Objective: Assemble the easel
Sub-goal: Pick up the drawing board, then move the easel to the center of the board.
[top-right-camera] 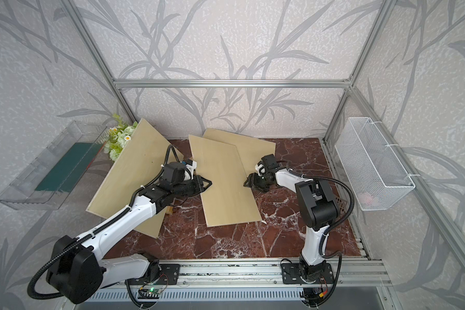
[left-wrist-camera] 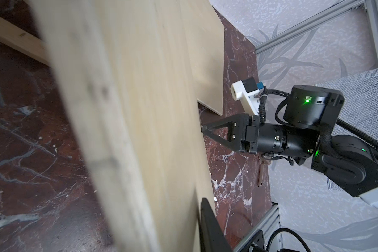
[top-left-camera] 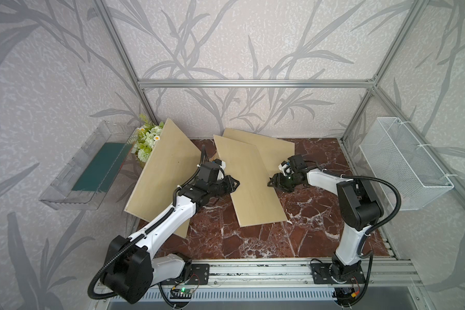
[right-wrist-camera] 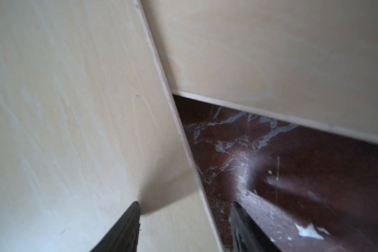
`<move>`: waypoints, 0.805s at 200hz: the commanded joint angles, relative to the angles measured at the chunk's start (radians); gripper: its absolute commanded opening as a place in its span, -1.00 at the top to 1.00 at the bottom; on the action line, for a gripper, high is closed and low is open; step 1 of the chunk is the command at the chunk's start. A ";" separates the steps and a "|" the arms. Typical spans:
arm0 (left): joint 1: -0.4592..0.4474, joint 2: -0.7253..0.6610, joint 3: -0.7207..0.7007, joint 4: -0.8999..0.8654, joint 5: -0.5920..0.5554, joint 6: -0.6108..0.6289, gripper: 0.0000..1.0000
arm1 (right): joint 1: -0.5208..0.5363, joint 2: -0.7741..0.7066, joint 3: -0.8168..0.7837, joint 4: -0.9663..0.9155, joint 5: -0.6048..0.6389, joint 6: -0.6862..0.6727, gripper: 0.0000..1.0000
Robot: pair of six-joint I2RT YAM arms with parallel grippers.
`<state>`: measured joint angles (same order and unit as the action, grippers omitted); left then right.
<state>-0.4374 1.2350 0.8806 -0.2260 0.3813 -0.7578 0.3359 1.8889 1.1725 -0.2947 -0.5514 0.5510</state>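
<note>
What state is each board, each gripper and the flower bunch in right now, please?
flowers: upright, far left corner.
back board: lying on the table, partly covered.
middle board: lying across the back board's corner.
left board: propped at a slant, partly hiding the flowers.
left gripper: at the middle board's left edge; open or shut unclear.
right gripper: open, straddling the middle board's right edge.
</note>
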 commanded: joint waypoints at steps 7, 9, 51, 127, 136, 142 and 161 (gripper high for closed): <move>-0.008 -0.032 0.082 -0.021 -0.073 0.131 1.00 | 0.017 -0.057 -0.013 -0.063 0.009 -0.026 -0.30; -0.009 -0.033 0.086 -0.026 -0.071 0.137 1.00 | 0.017 -0.062 -0.012 -0.065 0.011 -0.029 -0.29; -0.008 -0.110 0.278 -0.215 -0.108 0.189 1.00 | 0.009 -0.199 0.042 -0.130 0.108 -0.083 -0.34; -0.009 -0.270 0.655 -0.436 -0.414 0.300 1.00 | 0.075 -0.188 0.242 -0.243 0.201 -0.126 -0.31; -0.008 -0.286 0.668 -0.438 -0.480 0.306 1.00 | 0.101 -0.143 0.268 -0.258 0.214 -0.135 -0.31; -0.009 -0.297 0.668 -0.427 -0.512 0.309 1.00 | 0.117 -0.125 0.283 -0.265 0.220 -0.136 -0.31; -0.008 -0.334 0.637 -0.372 -0.569 0.323 1.00 | 0.159 -0.071 0.318 -0.267 0.226 -0.125 -0.32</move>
<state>-0.4500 0.9600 1.4857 -0.8021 -0.0071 -0.4721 0.4423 1.7466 1.4513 -0.4923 -0.3527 0.4435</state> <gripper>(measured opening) 0.092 0.657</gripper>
